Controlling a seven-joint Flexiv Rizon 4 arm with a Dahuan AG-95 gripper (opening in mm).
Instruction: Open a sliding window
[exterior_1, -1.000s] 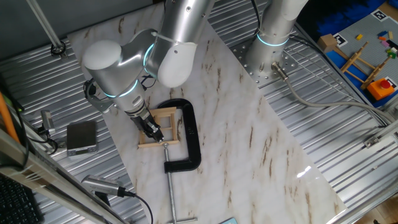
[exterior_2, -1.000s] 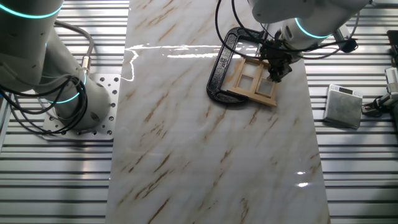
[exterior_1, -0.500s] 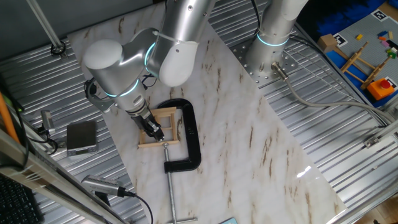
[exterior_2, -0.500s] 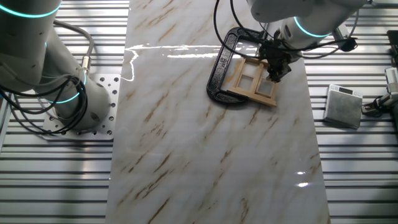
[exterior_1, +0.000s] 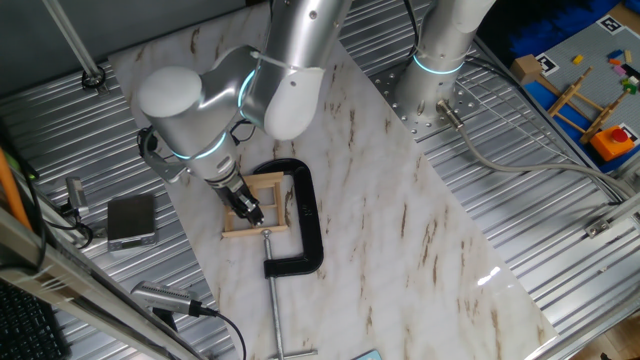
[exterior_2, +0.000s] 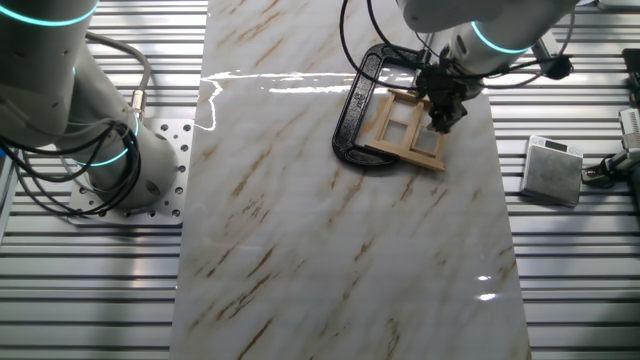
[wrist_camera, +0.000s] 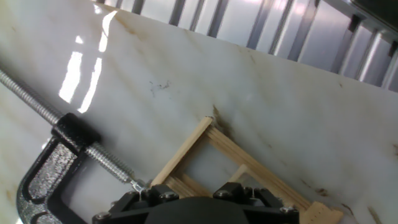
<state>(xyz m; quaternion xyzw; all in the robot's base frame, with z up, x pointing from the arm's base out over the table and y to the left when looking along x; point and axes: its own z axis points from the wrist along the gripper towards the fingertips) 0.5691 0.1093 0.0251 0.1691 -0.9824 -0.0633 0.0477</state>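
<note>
I see the gripper (exterior_1: 246, 208) down on the sliding window (exterior_1: 262, 205), whether clamped I cannot tell. Window lies flat near the marble slab (exterior_1: 400, 230) edge, held by the C-clamp (exterior_1: 300, 220); roughly square.

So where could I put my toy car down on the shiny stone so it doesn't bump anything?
Most of the marble slab is bare: the long stretch running from the black C-clamp toward the far end. It is crowded only at one end, where the clamp holds the sliding window and the gripper sits down on its frame.
</note>
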